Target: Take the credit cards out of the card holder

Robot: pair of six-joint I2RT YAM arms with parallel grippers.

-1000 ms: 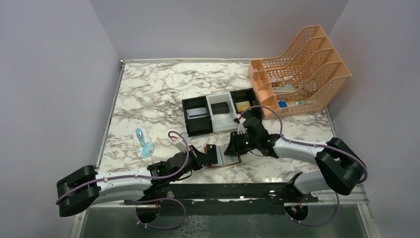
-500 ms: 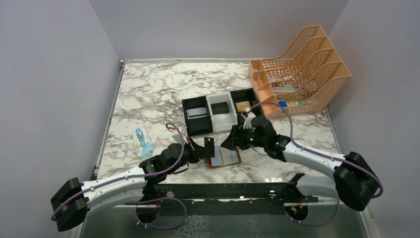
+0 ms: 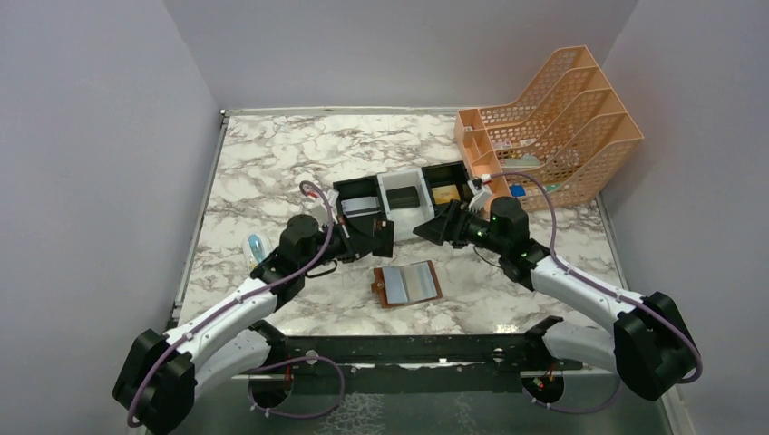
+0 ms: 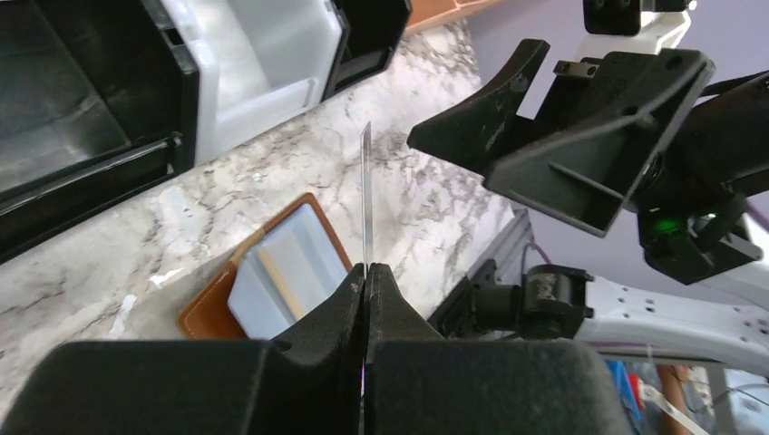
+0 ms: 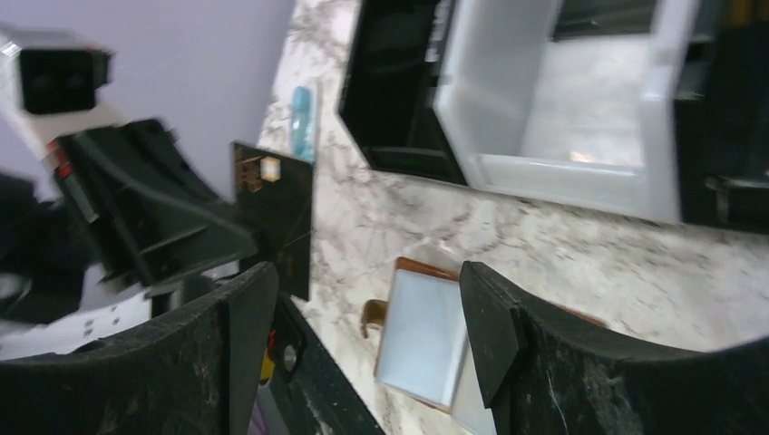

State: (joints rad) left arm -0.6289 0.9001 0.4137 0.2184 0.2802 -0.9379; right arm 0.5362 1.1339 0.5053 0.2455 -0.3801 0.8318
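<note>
The brown card holder (image 3: pixel 408 284) lies open on the marble, pale blue pockets up, with no gripper on it. It also shows in the left wrist view (image 4: pixel 272 281) and the right wrist view (image 5: pixel 422 335). My left gripper (image 3: pixel 370 238) is shut on the dark grey credit card (image 3: pixel 384 237) and holds it upright above the table near the tray. The card is edge-on in the left wrist view (image 4: pixel 365 195), and its chip face shows in the right wrist view (image 5: pixel 277 213). The gold-tan card (image 3: pixel 444 193) lies in the tray's right compartment. My right gripper (image 3: pixel 433 228) is open and empty beside the tray.
The black-and-white three-compartment tray (image 3: pixel 337 217) sits behind the card holder, with a small black block (image 3: pixel 404 195) in its middle part and a pale flat item (image 3: pixel 360 205) in its left part. An orange file rack (image 3: pixel 553 118) stands at the back right. A pale blue object (image 3: pixel 257 245) lies at the left.
My left gripper has lifted the dark card away from the card holder, up and toward the tray. My right gripper let go of the holder and moved back to the right.
</note>
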